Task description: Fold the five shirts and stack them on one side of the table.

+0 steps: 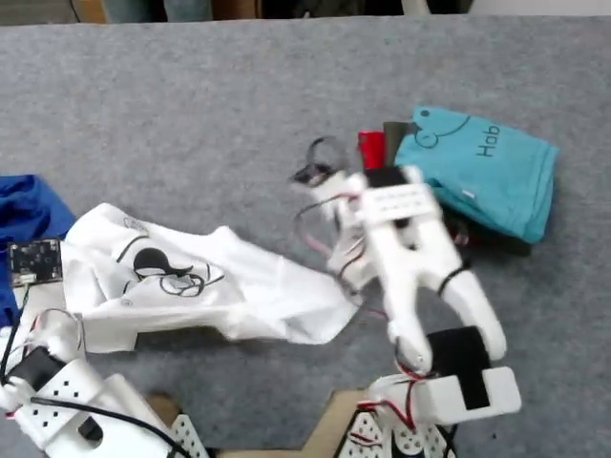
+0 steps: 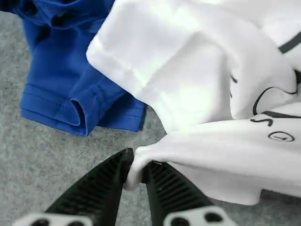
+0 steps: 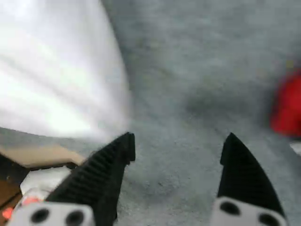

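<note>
A white shirt [image 1: 191, 281] with a black drawing lies crumpled at the left middle of the grey table. My left gripper [image 2: 136, 169] is shut on the edge of the white shirt [image 2: 211, 94], close to the table's near left corner. A blue shirt [image 2: 61, 80] lies bunched beside it, at the left edge [image 1: 24, 215]. At the right sits a stack with a folded teal shirt [image 1: 482, 172] on top, a red shirt [image 1: 370, 148] and a dark one [image 1: 496, 239] beneath. My right gripper [image 3: 178, 150] hangs open over bare table, between the white shirt [image 3: 56, 75] and the red shirt [image 3: 288, 106].
The right arm [image 1: 410, 258] stretches from the near edge toward the stack, with loose wires [image 1: 320, 162] around its wrist. A brown cardboard piece [image 1: 334, 420] lies at the near edge between the arm bases. The grey table [image 1: 191, 114] runs bare at the back.
</note>
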Action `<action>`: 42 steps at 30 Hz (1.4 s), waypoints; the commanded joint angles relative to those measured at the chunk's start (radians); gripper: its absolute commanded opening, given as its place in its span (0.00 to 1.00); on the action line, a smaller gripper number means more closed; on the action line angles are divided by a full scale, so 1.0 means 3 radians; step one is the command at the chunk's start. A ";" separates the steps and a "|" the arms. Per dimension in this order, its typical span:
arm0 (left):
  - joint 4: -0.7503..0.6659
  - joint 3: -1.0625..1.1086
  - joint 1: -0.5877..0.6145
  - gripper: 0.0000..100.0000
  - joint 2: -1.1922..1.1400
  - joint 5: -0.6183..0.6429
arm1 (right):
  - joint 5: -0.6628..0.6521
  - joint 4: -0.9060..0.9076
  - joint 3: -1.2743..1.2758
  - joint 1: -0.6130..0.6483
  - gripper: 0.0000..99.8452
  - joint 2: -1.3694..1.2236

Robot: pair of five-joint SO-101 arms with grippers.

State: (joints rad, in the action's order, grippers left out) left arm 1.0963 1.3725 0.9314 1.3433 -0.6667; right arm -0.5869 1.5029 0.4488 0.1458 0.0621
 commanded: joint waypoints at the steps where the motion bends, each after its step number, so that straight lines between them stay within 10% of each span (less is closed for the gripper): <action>1: -0.0184 -0.0018 0.0130 0.03 0.0051 -0.0102 | -0.0031 0.0179 -0.0330 -0.0302 0.30 0.0125; 10: 0.0102 -0.0233 0.0141 0.03 0.0056 -0.0087 | 0.0000 0.0261 -0.0274 0.0020 0.30 0.0151; 20: 0.0598 -0.0570 0.0130 0.03 0.0061 -0.0087 | 0.1299 0.0184 -0.0509 0.1187 0.30 0.0120; 42: 0.0598 -0.0534 0.0151 0.03 0.0061 -0.0087 | 0.2588 0.0409 -0.1675 0.1524 0.14 -0.1588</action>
State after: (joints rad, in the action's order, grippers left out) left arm 1.2712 1.2497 0.9728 1.3510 -0.6882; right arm 0.1741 1.6149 -0.0161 0.5892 -0.4104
